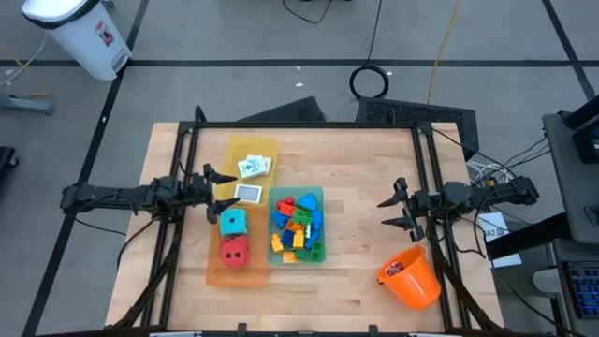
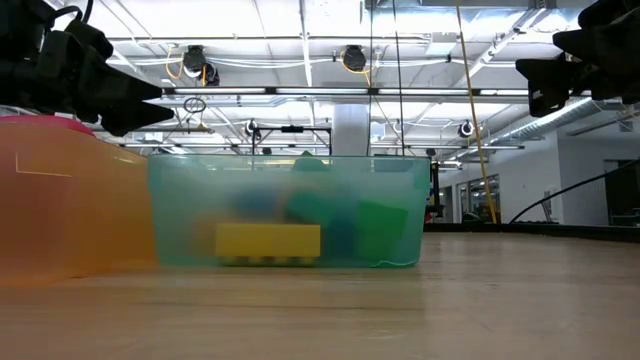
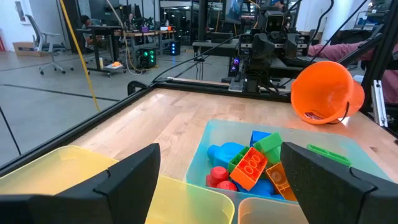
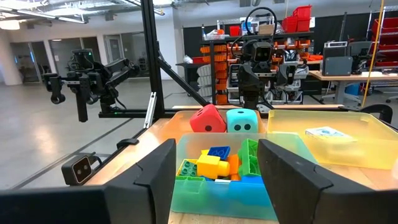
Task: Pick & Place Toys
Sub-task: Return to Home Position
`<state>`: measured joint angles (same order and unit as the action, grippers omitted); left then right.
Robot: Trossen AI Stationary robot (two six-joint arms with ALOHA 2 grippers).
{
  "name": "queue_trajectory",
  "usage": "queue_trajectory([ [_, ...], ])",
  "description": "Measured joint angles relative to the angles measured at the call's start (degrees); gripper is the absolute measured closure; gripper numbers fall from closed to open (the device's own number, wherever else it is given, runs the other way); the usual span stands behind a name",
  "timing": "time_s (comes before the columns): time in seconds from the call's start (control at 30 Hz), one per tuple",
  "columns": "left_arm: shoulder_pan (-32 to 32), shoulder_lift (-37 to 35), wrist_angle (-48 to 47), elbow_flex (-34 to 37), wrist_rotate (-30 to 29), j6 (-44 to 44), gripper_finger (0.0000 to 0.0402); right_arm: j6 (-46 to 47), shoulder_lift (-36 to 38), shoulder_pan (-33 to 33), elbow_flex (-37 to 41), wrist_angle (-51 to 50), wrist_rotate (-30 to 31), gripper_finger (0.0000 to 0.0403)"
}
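Judging the likeliest slip from here as a clipped tray: hanging the left hand (image 1: 223, 195) at the outer edge of the yellow tray (image 1: 267, 147), close to where the orange tray (image 1: 213, 271) begins, fingers spread wide and gripping nothing, and so risking a hooked rim and a shoved tray if dropping or swinging sideways before drawing clear. Risking on the other side a nudge to the orange bucket (image 1: 412, 276), lying tipped on the desk (image 1: 356, 168) near the right hand (image 1: 388, 211), that hand only about half open and carrying nothing. Holding both arms stretched level from opposite sides, hands pointing inward at each other across the trays and, going by the low view, riding above the tray tops. Finding the bricks (image 1: 298, 225) heaped in the teal tray (image 1: 318, 195) at the middle, the teal die (image 1: 233, 222) and the red die (image 1: 234, 251) sitting in the orange tray, and the cards (image 1: 253, 167) lying in the yellow tray. Spotting no toy loose on the bare wood; glimpsing something small in the bucket's mouth, too small to tell.
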<state>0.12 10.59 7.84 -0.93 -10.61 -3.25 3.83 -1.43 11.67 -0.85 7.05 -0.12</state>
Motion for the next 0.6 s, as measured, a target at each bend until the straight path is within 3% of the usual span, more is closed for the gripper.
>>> queue_trajectory([
  [0.6, 0.0, 0.0, 0.0, 0.0, 0.0, 0.0, 0.0064, 0.0, 0.0, 0.0, 0.0, 0.0, 0.0, 0.0213],
])
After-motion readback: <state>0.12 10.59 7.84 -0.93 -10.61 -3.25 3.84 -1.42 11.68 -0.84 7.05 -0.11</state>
